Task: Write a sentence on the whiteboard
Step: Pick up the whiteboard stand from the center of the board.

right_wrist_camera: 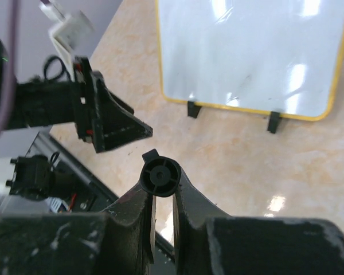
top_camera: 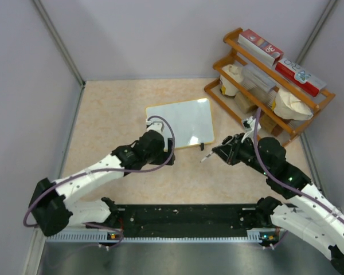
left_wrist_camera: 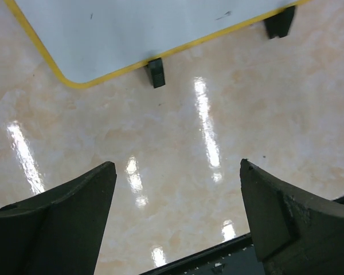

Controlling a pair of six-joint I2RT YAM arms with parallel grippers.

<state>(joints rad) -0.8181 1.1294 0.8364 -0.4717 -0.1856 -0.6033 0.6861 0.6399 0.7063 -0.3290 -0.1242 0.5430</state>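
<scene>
Whiteboard [top_camera: 180, 123] sits by rack [top_camera: 230, 38]; right tool [right_wrist_camera: 163, 197] grips marker [right_wrist_camera: 159, 176].

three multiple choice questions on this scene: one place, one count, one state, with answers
1. The wooden rack stands on the table at: A the far right B the near left C between the arms
2. Count of black feet on the whiteboard, near edge: A one B two C four
3. The left arm's jaws are: A open, nothing between B shut on the whiteboard C shut on a cloth
Answers: 1 A, the top view shows it by the right wall; 2 B, the right wrist view shows two; 3 A, the left wrist view shows bare table between them.
</scene>
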